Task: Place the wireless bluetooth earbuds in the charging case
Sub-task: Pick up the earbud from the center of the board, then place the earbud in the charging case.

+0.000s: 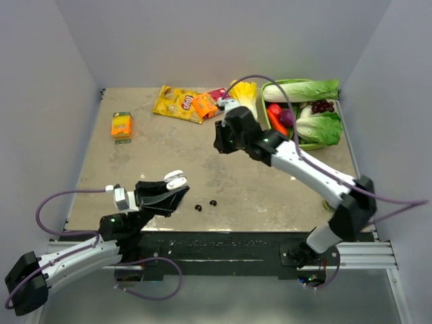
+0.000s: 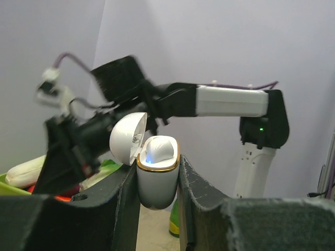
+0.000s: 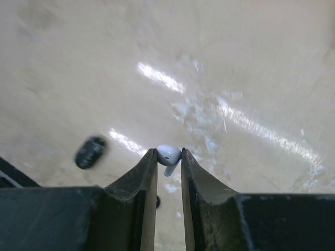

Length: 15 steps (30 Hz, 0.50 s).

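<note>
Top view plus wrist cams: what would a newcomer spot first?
The left gripper clamps a white case at front left, lid open, with a seated bud inside. The right gripper pinches a second white bud at its fingertips. Two black buds lie loose on the table near the front edge.

- yellow chip bag (image 1: 177, 102): a red round brand emblem on its face, seemingly "Lay's", though the letters are barely sharp.
- orange box (image 1: 121, 125): printed front, too small to read.
- orange packet (image 1: 204, 106): print illegible.
- charging case (image 2: 157, 178): a small grey mark inside the open lid, not legible.
</note>
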{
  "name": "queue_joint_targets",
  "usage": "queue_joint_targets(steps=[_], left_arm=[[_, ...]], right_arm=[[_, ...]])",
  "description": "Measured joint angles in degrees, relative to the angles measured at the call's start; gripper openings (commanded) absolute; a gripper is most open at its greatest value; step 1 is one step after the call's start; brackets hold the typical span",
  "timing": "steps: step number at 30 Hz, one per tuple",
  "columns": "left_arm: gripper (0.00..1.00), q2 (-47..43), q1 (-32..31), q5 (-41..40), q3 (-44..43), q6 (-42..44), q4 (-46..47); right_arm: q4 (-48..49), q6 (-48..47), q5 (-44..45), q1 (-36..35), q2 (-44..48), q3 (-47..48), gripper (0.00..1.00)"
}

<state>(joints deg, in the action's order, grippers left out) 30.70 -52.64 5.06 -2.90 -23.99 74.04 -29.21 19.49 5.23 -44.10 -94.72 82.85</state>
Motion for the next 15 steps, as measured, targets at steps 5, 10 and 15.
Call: queue_joint_targets(steps=[5, 10, 15], left_arm=[[0.0, 3.4, 0.0, -1.0, 0.0, 1.1, 0.2], [0.0, 10.3, -0.1, -0.9, 0.0, 2.2, 0.1], [0.0, 16.4, -0.9, 0.4, 0.0, 5.3, -0.5]], right_arm=[[10.7, -1.6, 2.0, -1.4, 20.3, -8.3, 0.0], [17.2, -3.6, 2.1, -3.8, 32.8, -16.5, 0.0], [17.7, -4.7, -0.9, -4.7, 37.3, -20.8, 0.0]])
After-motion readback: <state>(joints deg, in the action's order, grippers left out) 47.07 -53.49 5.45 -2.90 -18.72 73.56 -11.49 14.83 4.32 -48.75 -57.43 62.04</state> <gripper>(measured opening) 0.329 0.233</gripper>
